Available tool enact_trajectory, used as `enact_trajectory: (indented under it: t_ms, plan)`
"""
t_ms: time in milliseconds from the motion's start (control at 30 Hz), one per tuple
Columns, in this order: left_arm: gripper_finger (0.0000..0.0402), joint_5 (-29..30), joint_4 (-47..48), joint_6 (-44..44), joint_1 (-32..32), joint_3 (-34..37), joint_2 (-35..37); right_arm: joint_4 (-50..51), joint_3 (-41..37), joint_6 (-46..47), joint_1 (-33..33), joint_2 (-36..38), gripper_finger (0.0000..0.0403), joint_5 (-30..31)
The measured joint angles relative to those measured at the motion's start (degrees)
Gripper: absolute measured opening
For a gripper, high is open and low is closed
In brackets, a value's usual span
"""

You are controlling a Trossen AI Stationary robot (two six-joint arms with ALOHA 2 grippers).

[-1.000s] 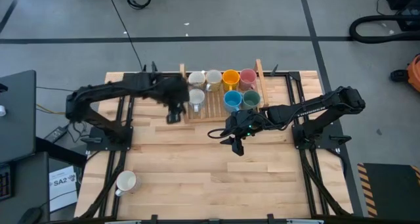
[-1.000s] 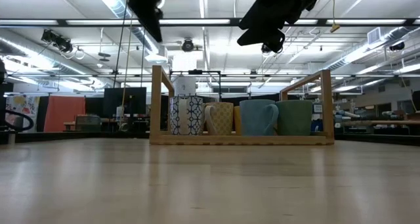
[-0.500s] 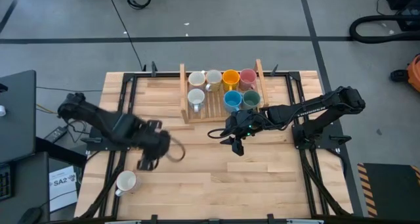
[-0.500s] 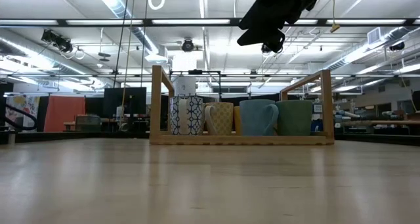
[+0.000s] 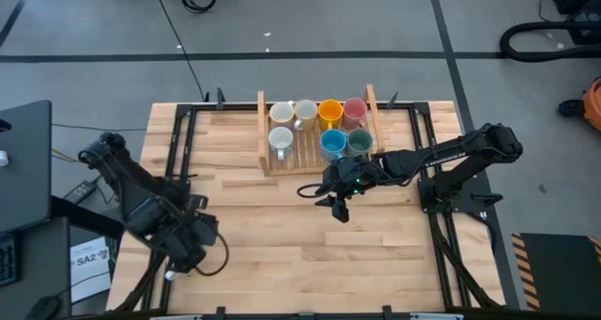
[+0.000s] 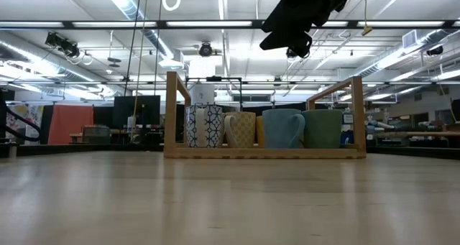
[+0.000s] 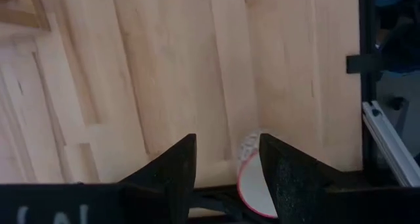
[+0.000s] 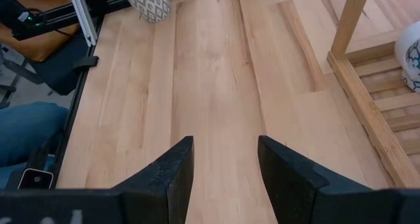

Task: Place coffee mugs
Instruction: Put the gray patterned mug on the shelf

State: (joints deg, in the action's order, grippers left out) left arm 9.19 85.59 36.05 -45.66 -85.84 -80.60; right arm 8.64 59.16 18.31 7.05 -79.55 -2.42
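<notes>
Left gripper (image 5: 183, 254): It is hanging over the table's 7 o'clock corner, the near left one. Its fingers are standing apart with nothing between them.

Last mug (image 7: 252, 178): A white mug is sitting just under the left gripper. From above the arm is hiding it. The left wrist view is showing only its rim and a bit of patterned side, a little toward one finger.

Table (image 5: 282, 236): The light wood top is lying bare in the middle.

Right gripper (image 5: 340, 204): It is waiting near the middle of the table, at about 6 o'clock from the rack. Its fingers are partly open and holding nothing.

Rack (image 5: 264, 132): The wooden rack is sitting at the table's 12 o'clock edge.

Mugs in rack: Seven are standing inside. White mugs (image 5: 281, 139) are on the 9 o'clock side. The orange mug (image 5: 330, 111) and pink mug (image 5: 354, 109) are at the back. The blue mug (image 5: 332, 143) and green mug (image 5: 360, 142) are in front of them.

Step now: The left arm looks to be going for the last mug.

Next move: I think it needs to line up over the mug, go down, squeeze it, then carry it to the free spot in the rack.
</notes>
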Motion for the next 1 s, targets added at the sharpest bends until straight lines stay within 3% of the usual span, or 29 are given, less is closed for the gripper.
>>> enact_trajectory:
  t_ms: [300,633,1000]
  plan:
    - [0.0174,-0.13,-0.01,3.88,-6.05,1.12,-1.55,0.00,0.00,0.00,0.00,0.00,0.0175,0.00]
    - [0.0174,-7.20,-2.02,1.13,-7.23,14.50,-2.27,0.00,0.00,0.00,0.00,0.00,0.0175,0.00]
    - [0.0174,-12.90,-15.71,-3.72,-7.18,25.75,-2.27,0.00,0.00,0.00,0.00,0.00,0.0175,0.00]
